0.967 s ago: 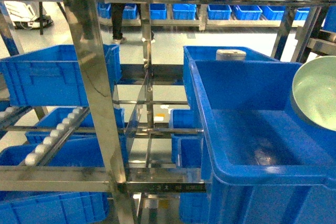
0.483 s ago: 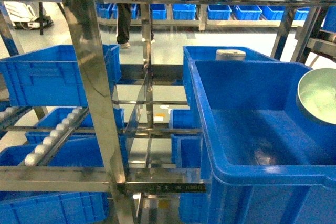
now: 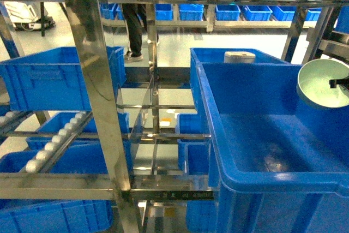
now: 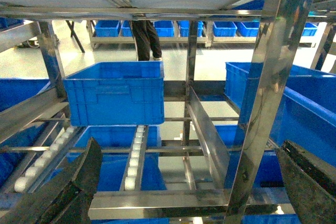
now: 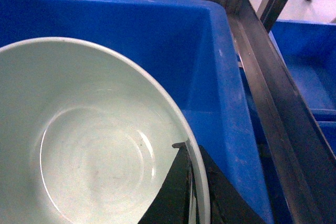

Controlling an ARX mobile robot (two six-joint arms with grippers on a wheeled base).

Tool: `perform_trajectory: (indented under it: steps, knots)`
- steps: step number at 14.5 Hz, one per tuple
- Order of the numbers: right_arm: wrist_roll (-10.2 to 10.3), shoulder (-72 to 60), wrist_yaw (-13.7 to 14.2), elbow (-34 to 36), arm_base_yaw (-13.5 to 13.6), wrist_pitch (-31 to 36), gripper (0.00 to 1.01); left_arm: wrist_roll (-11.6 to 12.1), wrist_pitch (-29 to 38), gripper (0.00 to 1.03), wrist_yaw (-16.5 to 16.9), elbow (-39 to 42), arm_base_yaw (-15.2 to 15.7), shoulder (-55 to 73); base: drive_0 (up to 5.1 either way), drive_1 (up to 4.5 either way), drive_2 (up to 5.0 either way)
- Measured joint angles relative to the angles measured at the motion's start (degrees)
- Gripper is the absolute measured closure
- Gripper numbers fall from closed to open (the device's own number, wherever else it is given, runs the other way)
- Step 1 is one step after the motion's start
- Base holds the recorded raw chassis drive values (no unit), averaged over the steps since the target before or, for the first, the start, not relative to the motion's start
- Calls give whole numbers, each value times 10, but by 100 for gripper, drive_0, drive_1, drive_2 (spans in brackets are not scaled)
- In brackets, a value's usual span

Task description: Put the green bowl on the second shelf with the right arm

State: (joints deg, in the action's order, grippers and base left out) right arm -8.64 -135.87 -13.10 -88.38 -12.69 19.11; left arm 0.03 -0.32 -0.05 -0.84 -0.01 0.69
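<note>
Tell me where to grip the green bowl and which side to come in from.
Grip the thin rim of the green bowl, one finger inside, one outside, from its right edge. The bowl is smooth, round and open-topped, so only the rim offers purchase. The right gripper already pinches it there, jaws straddling the rim above the blue crate.

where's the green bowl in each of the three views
Head: the green bowl sits at the right edge, held over the big blue crate.
Left wrist: not in it; only rack and crates show.
Right wrist: the bowl fills the lower left, the right gripper pinching its rim at the bottom.
Shared landmark: the big blue crate, whose wall rises behind the bowl in the right wrist view.
</note>
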Motion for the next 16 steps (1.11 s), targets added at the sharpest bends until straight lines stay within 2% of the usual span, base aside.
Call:
perform_trajectory:
  steps: [7, 11, 13, 14, 16]
  knots:
    - [-1, -53, -6, -109, 67, -54, 99, 0, 0, 5, 0, 0, 0, 0, 0, 0, 0]
    - [1, -59, -22, -116, 68, -59, 99, 0, 0, 5, 0, 0, 0, 0, 0, 0, 0]
    - [7, -59, -37, -116, 80, -61, 99, 0, 0, 5, 0, 0, 0, 0, 0, 0, 0]
    - [11, -57, -49, -107, 94, -64, 88, 0, 0, 5, 0, 0, 0, 0, 0, 0, 0]
    - [11, -51, -55, -73, 112, -62, 64, 0, 0, 5, 0, 0, 0, 0, 0, 0, 0]
